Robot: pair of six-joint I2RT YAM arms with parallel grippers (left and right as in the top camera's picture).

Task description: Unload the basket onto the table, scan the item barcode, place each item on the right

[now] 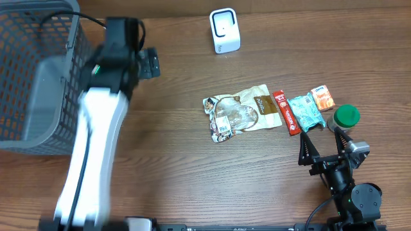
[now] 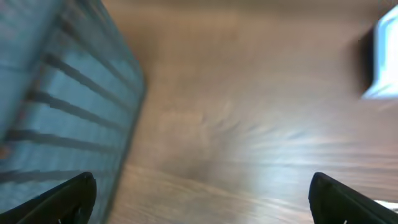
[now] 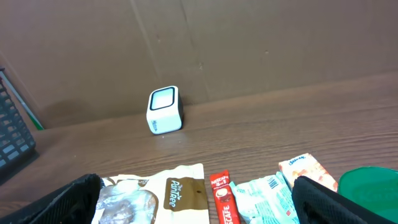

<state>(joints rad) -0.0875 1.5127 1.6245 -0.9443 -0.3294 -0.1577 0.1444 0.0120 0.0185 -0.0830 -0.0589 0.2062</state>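
Jaws stand wide apart on both arms, gripping nothing. The left gripper (image 1: 150, 63) hangs over bare wood beside a grey plastic basket (image 1: 38, 70), whose walls are an open grid of thin bars. The left wrist view is blurred, but it shows the two dark fingertips far apart at the lower corners. The right gripper (image 1: 324, 144) waits at the near right edge of the table (image 1: 192, 179), its black pointed fingers splayed just short of the goods.

The goods for scanning lie in a loose row on the brown wood-grain table, right of centre and well apart from the left arm:

- A crinkled snack pouch (image 1: 243, 112) lies flat, part clear film and part brown panel, with a small white label at its lower left corner.
- A narrow red stick sachet (image 1: 286, 112) lies just beside the pouch.
- A glossy teal wrapper (image 1: 304, 111) comes next, with rumpled edges.
- A small orange-and-white packet (image 1: 323, 97) follows it.
- A round green lid (image 1: 347, 115) sits nearest the right gripper, close to one fingertip.

A white scanner (image 1: 225, 31), a rounded cube with a dark-framed window on its face, stands upright at the far edge of the table. It is well apart from the row and from both grippers. The print on the teal wrapper is sharp enough to show a barcode.
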